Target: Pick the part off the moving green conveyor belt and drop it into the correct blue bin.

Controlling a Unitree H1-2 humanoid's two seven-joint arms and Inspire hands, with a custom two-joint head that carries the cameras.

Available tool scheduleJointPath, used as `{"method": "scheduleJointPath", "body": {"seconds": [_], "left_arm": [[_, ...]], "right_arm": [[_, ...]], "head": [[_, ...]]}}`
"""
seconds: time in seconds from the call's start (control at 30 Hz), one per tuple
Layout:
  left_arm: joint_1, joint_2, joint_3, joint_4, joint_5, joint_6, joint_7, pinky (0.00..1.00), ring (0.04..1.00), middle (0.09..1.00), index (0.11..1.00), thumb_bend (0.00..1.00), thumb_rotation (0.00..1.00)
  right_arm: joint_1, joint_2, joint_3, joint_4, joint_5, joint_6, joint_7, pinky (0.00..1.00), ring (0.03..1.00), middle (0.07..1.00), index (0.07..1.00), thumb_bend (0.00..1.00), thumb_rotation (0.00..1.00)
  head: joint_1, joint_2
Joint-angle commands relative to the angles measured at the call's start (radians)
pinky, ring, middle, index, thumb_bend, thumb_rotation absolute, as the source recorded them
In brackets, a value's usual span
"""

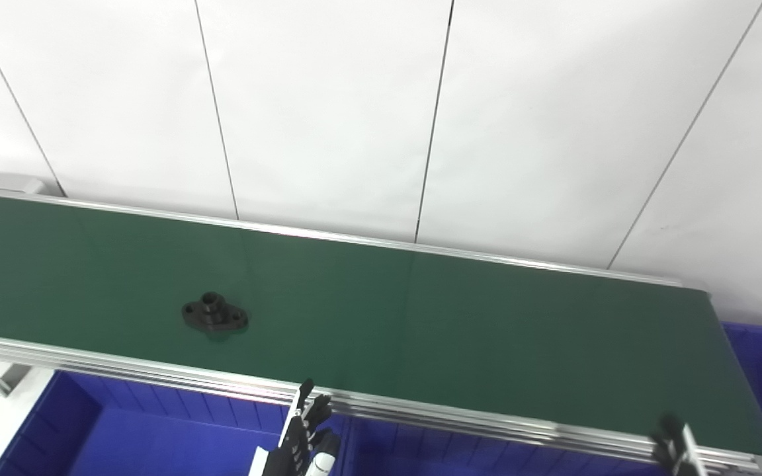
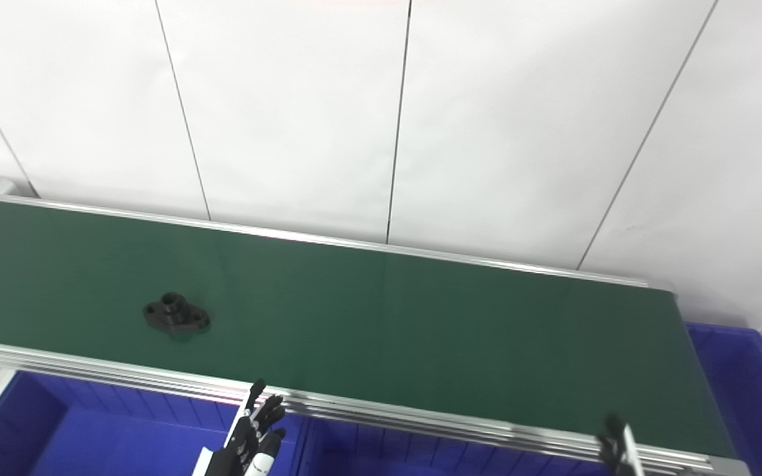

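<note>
White panelled wall (image 1: 328,99) rises behind; the green conveyor belt (image 1: 454,330) runs across on its aluminium frame (image 1: 156,373); blue bins (image 1: 129,430) sit below; the black part (image 1: 214,314) lies on the belt's left; left robot hand (image 1: 305,433) open, empty; right robot hand (image 1: 675,449) barely visible, state unclear.

No readable text, labels, brands, numbers or signs anywhere in either view.

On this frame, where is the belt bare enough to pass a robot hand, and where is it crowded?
The green conveyor belt is bare everywhere right of the black part, from far rail to near rail, up to the right-end blue bin. Only the part's spot is taken. The left robot hand and right robot hand sit at the near rail.
</note>
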Motion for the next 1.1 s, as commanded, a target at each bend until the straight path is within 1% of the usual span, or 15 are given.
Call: {"method": "scheduleJointPath", "body": {"seconds": [0.0,0.07,0.17,0.2,0.23,0.27,0.37,0.47,0.5,0.63,0.73,0.8,0.87,0.97,1.07], "left_arm": [[-0.029,-0.058,-0.033,-0.001,0.004,-0.039,0.012,0.85,0.902,0.918,1.000,0.70,0.82],[-0.032,-0.062,-0.036,0.006,0.000,-0.045,0.013,0.85,0.902,0.915,1.000,0.70,0.82],[-0.037,-0.068,-0.038,0.016,0.005,-0.049,0.018,0.85,0.897,0.910,1.000,0.71,0.81],[-0.039,-0.069,-0.039,0.022,0.010,-0.053,0.021,0.84,0.896,0.910,1.000,0.71,0.82],[-0.043,-0.070,-0.039,0.029,0.013,-0.058,0.024,0.85,0.895,0.910,1.000,0.71,0.82],[-0.046,-0.071,-0.040,0.036,0.016,-0.062,0.027,0.85,0.894,0.910,1.000,0.71,0.82],[-0.055,-0.077,-0.044,0.049,0.010,-0.063,0.028,0.87,0.905,0.918,1.000,0.70,0.82],[-0.060,-0.079,-0.046,0.058,-0.001,-0.070,0.026,0.87,0.909,0.920,1.000,0.69,0.82],[-0.060,-0.080,-0.048,0.055,-0.003,-0.069,0.025,0.88,0.910,0.921,1.000,0.69,0.83],[-0.056,-0.081,-0.052,0.042,-0.011,-0.060,0.022,0.91,0.908,0.922,1.000,0.69,0.85],[-0.053,-0.079,-0.053,0.040,-0.014,-0.070,0.021,0.90,0.909,0.921,1.000,0.69,0.85],[-0.049,-0.078,-0.052,0.036,-0.020,-0.065,0.019,0.89,0.903,0.922,1.000,0.68,0.85],[-0.042,-0.075,-0.053,0.025,-0.014,-0.062,0.020,0.89,0.901,0.917,1.000,0.67,0.85],[-0.034,-0.076,-0.057,0.008,-0.029,-0.047,0.013,0.91,0.910,0.918,1.000,0.66,0.85],[-0.026,-0.075,-0.065,-0.005,-0.033,-0.043,0.008,0.90,0.912,0.920,1.000,0.64,0.85]], "right_arm": [[-0.067,0.007,0.014,-0.038,-0.064,-0.002,-0.013,0.80,0.871,0.946,0.971,0.90,0.57],[-0.117,0.011,0.030,-0.036,-0.124,-0.003,-0.017,0.74,0.826,0.911,0.949,0.94,0.55],[-0.183,0.012,0.059,-0.025,-0.201,-0.006,-0.019,0.71,0.810,0.886,0.932,0.98,0.55],[-0.203,0.013,0.070,-0.024,-0.212,0.006,-0.011,0.71,0.811,0.882,0.931,0.99,0.54],[-0.221,0.013,0.079,-0.022,-0.222,0.018,-0.003,0.72,0.810,0.878,0.930,1.00,0.49],[-0.232,0.011,0.085,-0.020,-0.228,0.025,0.001,0.72,0.810,0.876,0.929,1.00,0.46],[-0.273,0.016,0.102,-0.016,-0.245,0.086,0.031,0.69,0.812,0.871,0.924,0.99,0.40],[-0.296,0.015,0.111,-0.005,-0.251,0.109,0.038,0.69,0.814,0.872,0.922,0.98,0.39],[-0.304,0.013,0.112,-0.004,-0.253,0.115,0.040,0.69,0.816,0.871,0.919,0.98,0.39],[-0.332,0.013,0.121,-0.002,-0.282,0.161,0.048,0.69,0.808,0.864,0.917,0.98,0.43],[-0.355,0.018,0.134,0.008,-0.317,0.183,0.047,0.71,0.812,0.864,0.911,0.98,0.44],[-0.371,0.024,0.147,0.014,-0.347,0.195,0.041,0.69,0.801,0.853,0.903,0.97,0.43],[-0.402,0.033,0.171,0.033,-0.390,0.197,0.029,0.65,0.774,0.841,0.893,0.97,0.40],[-0.451,0.053,0.212,0.047,-0.463,0.243,0.048,0.68,0.789,0.851,0.891,0.95,0.38],[-0.497,0.066,0.251,0.066,-0.530,0.284,0.066,0.67,0.789,0.853,0.888,0.95,0.38]], "head": [[0.004,-0.004],[0.008,-0.012],[-0.004,-0.023],[-0.011,-0.023],[-0.018,-0.024],[-0.021,-0.025],[-0.042,-0.033],[-0.058,-0.034],[-0.064,-0.026],[-0.060,-0.025],[-0.059,-0.023],[-0.064,-0.022],[-0.075,-0.016],[-0.087,0.004],[-0.090,0.018]]}}
